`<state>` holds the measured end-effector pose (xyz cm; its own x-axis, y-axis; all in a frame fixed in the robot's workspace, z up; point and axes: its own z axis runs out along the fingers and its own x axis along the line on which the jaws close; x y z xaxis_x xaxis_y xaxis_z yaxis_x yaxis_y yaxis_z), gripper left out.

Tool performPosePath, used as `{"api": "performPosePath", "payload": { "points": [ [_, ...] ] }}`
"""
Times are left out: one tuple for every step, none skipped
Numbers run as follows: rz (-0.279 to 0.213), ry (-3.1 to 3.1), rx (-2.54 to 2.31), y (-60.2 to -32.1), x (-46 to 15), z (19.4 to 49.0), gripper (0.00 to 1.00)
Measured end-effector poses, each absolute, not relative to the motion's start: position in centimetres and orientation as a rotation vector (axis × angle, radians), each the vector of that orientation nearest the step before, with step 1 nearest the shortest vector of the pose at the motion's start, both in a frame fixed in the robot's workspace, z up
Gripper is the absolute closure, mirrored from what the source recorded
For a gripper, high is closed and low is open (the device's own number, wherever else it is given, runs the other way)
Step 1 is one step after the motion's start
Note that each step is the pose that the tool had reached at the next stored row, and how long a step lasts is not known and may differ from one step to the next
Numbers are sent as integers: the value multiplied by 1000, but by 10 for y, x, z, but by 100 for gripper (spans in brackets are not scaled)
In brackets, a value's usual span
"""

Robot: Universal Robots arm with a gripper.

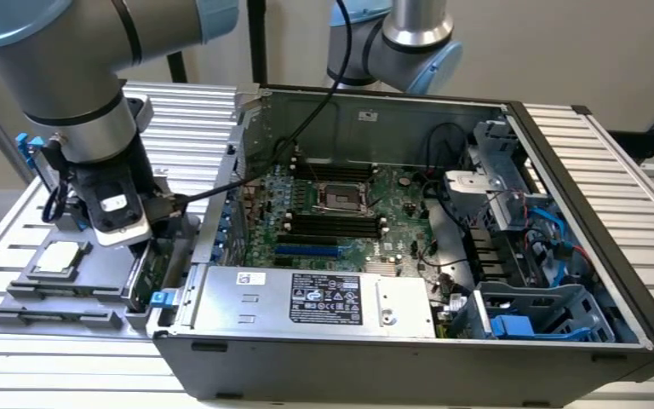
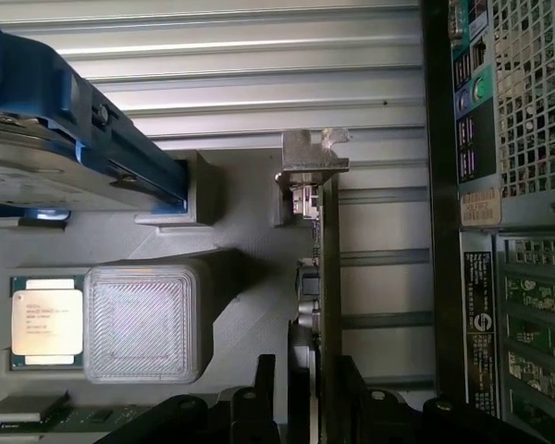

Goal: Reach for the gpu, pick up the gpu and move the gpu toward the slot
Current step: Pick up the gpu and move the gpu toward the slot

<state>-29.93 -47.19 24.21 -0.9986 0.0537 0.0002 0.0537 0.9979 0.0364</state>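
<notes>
No text can be read: the label (image 1: 326, 298) on the power supply (image 1: 236, 304) and the processor chip's (image 2: 45, 321) print are too small.

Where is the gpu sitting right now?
In the exterior view the gpu stands on edge in the gray tray at the view's left, between the computer case and the square chip, under the gripper.

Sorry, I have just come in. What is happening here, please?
The robot arm's gripper hangs low over the gpu, which stands on edge in a grey holder beside the open computer case. The open fingers straddle the card, which is not yet lifted.
</notes>
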Motion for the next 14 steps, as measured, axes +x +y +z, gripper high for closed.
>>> {"api": "performPosePath", "payload": {
  "points": [
    [57,3139,84,-472,-299,242,61],
    [57,3139,84,-472,-299,242,61],
    [57,3139,84,-472,-299,241,61],
    [57,3139,84,-472,-299,241,61],
    [57,3139,84,-472,-299,241,64],
    [57,3139,84,-472,-299,241,64],
    [57,3139,84,-471,-299,241,71],
    [57,3139,84,-471,-299,241,71],
    [57,3139,84,-471,-299,241,71],
    [57,3139,84,-471,-299,241,71],
    [57,3139,84,-471,-299,241,73],
    [57,3139,84,-471,-299,241,74],
    [57,3139,84,-471,-299,241,74],
    [57,3139,84,-471,-299,241,74]
  ]
}}
